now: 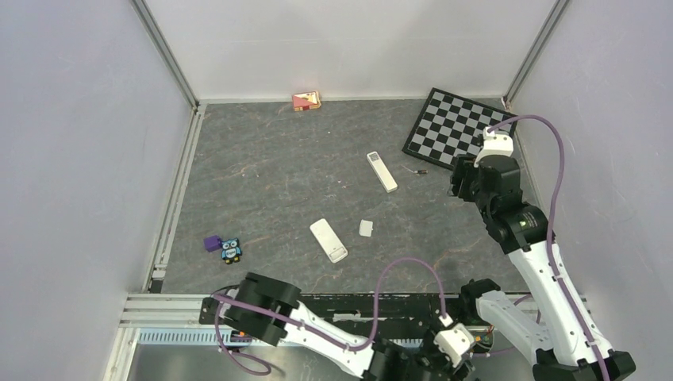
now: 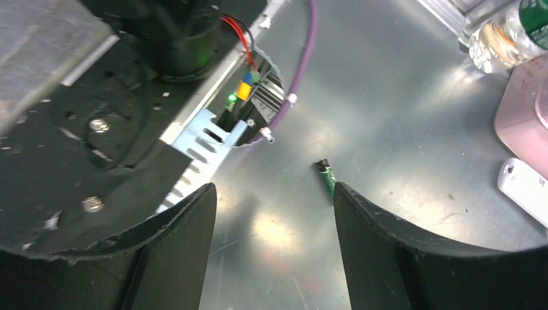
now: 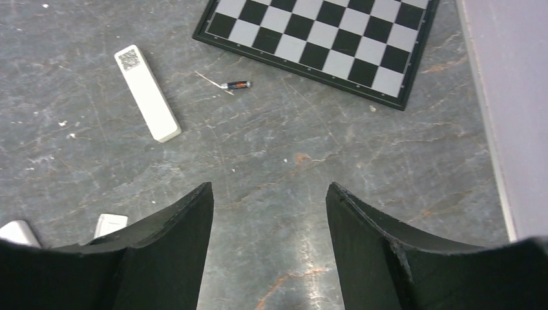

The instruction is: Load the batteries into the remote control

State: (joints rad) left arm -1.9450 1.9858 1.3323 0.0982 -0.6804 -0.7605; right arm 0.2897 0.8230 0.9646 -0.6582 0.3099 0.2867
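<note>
A white remote control (image 1: pixel 328 240) lies mid-table with a small white cover piece (image 1: pixel 366 228) beside it. A slimmer white remote (image 1: pixel 382 171) (image 3: pixel 147 93) lies farther back. One dark battery (image 1: pixel 414 170) (image 3: pixel 236 84) rests near the chessboard's front edge. My right gripper (image 1: pixel 460 181) (image 3: pixel 269 194) hovers open over bare table just right of it, holding nothing. My left gripper (image 2: pixel 274 187) is open, low over a shiny metal sheet in front of the table. A green battery (image 2: pixel 327 175) lies there, just off the tip of its right finger.
A chessboard (image 1: pixel 456 127) lies at the back right, and a small red box (image 1: pixel 306 101) sits by the back wall. A purple block (image 1: pixel 212 243) and an owl toy (image 1: pixel 231 250) sit front left. A pink object (image 2: pixel 523 116), a white piece (image 2: pixel 525 188) and a bottle (image 2: pixel 507 35) lie near the left gripper.
</note>
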